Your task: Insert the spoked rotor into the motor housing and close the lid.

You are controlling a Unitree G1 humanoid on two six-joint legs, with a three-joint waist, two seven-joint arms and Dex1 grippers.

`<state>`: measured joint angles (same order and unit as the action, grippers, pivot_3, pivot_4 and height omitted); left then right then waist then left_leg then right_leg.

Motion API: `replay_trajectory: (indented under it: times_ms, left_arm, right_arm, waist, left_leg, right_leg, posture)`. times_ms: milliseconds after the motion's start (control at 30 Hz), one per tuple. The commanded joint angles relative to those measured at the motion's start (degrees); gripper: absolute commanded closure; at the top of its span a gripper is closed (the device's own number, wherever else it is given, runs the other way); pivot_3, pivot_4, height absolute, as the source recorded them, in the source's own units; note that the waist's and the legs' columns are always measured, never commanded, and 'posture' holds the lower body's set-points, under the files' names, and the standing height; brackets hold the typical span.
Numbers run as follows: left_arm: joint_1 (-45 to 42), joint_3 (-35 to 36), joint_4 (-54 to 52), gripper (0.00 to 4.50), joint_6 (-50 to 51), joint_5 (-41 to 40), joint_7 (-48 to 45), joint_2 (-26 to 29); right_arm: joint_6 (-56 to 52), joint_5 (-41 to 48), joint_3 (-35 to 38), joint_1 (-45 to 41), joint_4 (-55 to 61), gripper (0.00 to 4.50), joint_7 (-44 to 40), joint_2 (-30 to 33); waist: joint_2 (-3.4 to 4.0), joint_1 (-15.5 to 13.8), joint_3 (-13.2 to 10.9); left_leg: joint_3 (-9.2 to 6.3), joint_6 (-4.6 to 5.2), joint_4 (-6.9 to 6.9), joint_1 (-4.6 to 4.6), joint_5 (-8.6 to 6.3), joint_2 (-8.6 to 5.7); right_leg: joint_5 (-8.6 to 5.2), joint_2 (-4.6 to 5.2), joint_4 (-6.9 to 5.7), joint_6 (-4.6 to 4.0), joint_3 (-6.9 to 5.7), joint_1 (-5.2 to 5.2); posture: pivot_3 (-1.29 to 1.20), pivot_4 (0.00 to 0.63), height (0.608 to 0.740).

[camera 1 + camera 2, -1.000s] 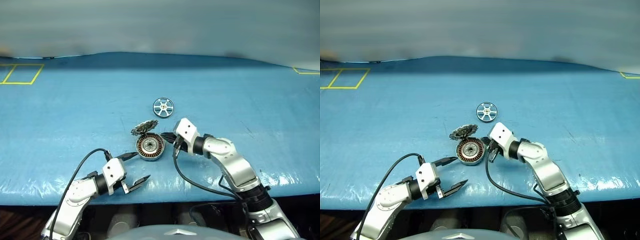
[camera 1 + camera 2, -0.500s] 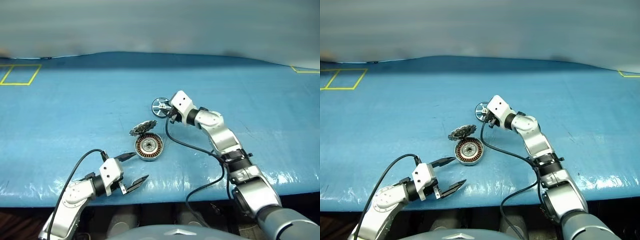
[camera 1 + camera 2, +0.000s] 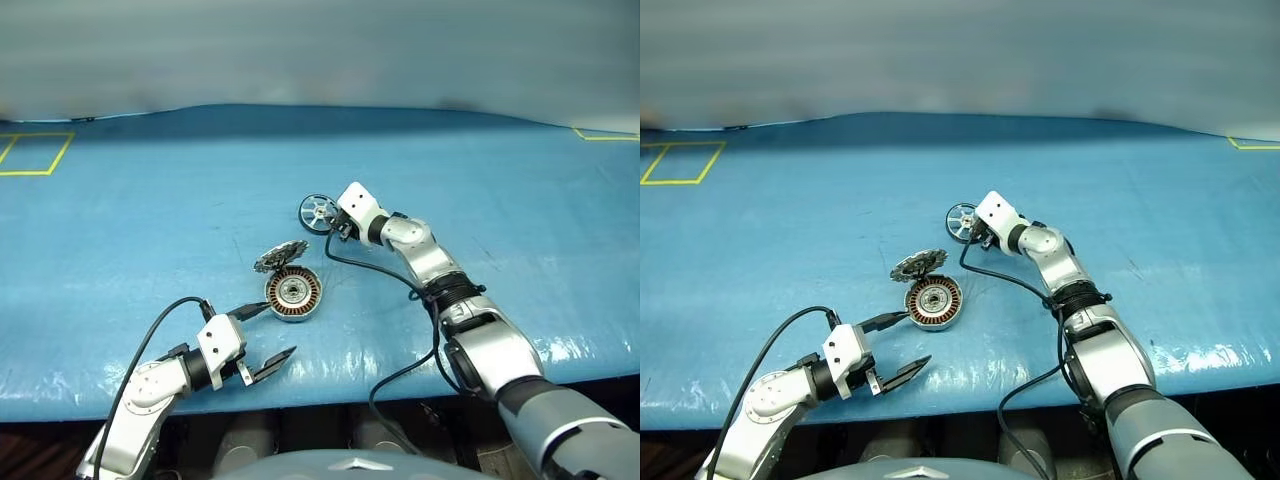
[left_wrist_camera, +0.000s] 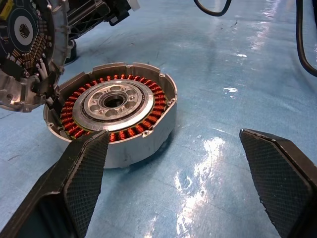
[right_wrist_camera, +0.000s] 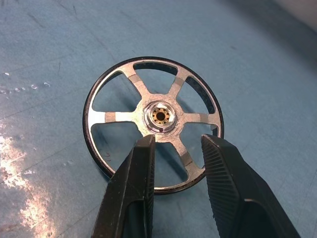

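In the right wrist view the near rim of the spoked rotor [image 5: 153, 119] is covered by the right gripper's [image 5: 177, 153] two fingers, so contact between pads and rim cannot be confirmed. In the left wrist view the lid [image 4: 30, 47] is cut off by the picture's edge, and part of the motor housing [image 4: 116, 116] wall is hidden behind a finger [image 4: 81, 173] of the left gripper [image 4: 181, 191]. In the head views the join of lid and housing is too small to make out.

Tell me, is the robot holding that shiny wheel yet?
No, nothing is held. The right gripper hovers open over the spoked rotor, fingers either side of a spoke. The left gripper is open and empty.
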<state>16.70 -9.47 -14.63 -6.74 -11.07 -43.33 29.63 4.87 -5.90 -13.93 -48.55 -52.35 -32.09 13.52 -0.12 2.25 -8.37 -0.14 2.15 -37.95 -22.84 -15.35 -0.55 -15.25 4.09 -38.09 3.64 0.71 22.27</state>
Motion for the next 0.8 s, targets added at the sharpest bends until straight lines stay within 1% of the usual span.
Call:
replay_trajectory:
  times_ms: [33, 267, 467, 700, 800]
  left_arm:
    - [0.7, 0.1, -2.5, 0.00, -0.9, 0.9, 0.9, -0.3]
    - [0.8, 0.1, -2.5, 0.00, -0.7, 1.4, 1.3, -0.3]
    - [0.7, 0.0, -2.2, 0.00, -0.7, 1.5, 1.2, -0.4]
    - [0.8, -0.1, -2.0, 0.00, -0.9, 1.8, 1.6, -0.6]
    - [0.8, -0.1, -1.9, 0.00, -1.1, 2.0, 1.8, -0.7]
  right_arm:
    - [1.4, -0.6, 0.5, -1.3, -2.4, 2.94, -0.9, -0.6]
    - [0.8, -0.8, 0.0, -1.6, -3.3, 2.94, -5.7, -1.6]
    - [0.8, -2.7, -0.6, -2.9, -5.8, 2.94, -5.4, -1.5]
    - [-2.8, -3.4, -0.6, -2.9, -7.7, 2.94, -5.5, -2.4]
    - [-4.4, -2.6, 0.1, -2.6, -7.9, 3.49, -6.1, -2.9]
  waist:
    - [0.00, 0.0, 0.0]
    - [0.01, 0.0, 0.0]
    - [0.04, 0.0, 0.0]
    - [0.05, 0.1, 0.0]
    - [0.06, 0.2, 0.0]
  left_leg:
    - [0.00, 0.00, 0.00, 0.04, 0.00, 0.01]
    - [-0.02, -0.02, -0.01, 0.24, 0.01, 0.06]
    - [-0.03, -0.03, 0.00, 0.23, 0.02, 0.06]
    - [-0.07, -0.06, 0.00, 0.29, 0.03, 0.06]
    - [-0.10, -0.06, 0.00, 0.38, 0.03, 0.07]
  right_leg:
    - [0.00, 0.01, 0.00, 0.00, 0.00, -0.05]
    - [0.04, 0.05, -0.02, -0.07, 0.00, -0.22]
    - [0.04, 0.08, -0.02, -0.08, 0.00, -0.20]
    - [0.05, 0.17, -0.02, -0.14, 0.05, -0.19]
    - [0.06, 0.21, -0.02, -0.17, 0.05, -0.18]
  posture:
    - [0.00, 0.150, 0.740]
    - [0.00, 0.150, 0.740]
    - [0.00, 0.150, 0.740]
    - [0.00, 0.150, 0.740]
    - [0.00, 0.150, 0.740]
